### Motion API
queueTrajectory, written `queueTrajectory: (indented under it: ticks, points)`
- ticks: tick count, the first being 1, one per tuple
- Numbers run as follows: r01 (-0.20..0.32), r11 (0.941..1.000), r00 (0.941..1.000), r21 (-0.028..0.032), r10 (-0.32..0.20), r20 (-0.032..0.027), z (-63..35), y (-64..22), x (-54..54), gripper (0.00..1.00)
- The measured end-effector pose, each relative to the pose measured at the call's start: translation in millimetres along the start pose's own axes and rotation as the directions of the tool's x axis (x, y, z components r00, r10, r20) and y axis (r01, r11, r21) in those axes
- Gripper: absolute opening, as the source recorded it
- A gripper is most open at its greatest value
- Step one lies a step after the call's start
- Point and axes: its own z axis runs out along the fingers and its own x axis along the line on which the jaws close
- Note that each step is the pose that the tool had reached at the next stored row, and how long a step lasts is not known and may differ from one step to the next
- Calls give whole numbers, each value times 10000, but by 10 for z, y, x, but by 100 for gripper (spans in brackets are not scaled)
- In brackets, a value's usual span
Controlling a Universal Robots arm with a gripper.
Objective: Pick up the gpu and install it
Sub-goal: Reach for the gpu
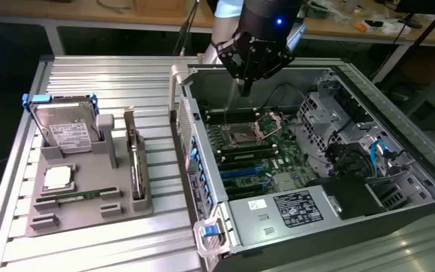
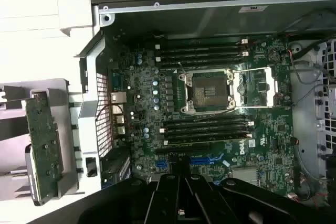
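The open computer case (image 1: 187, 119) is lying on its side, motherboard (image 2: 262, 145) facing up. At the exterior view's left, a grey holder (image 1: 89, 212) is carrying the gpu (image 1: 134, 164) on edge, well apart from the claw (image 1: 242, 89), which is hanging over the motherboard, pinched together and empty. The wrist view is showing the gpu's green face, the exterior view its thin edge.

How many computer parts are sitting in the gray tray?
4: hard drive standing at the far end, square chip nearer, memory stick nearest, gpu on edge at the exterior view's right. None seems hidden.
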Motion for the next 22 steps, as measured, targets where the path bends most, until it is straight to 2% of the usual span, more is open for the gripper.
queueTrajectory:
  ticks: [1,3,22]
  points:
    - [0,10000,10000,-1,0,1,1,-1,7,11]
    - [-1,10000,10000,0,1,1,-4,-11,140,11]
    - [0,10000,10000,-1,0,1,-18,-53,667,11]
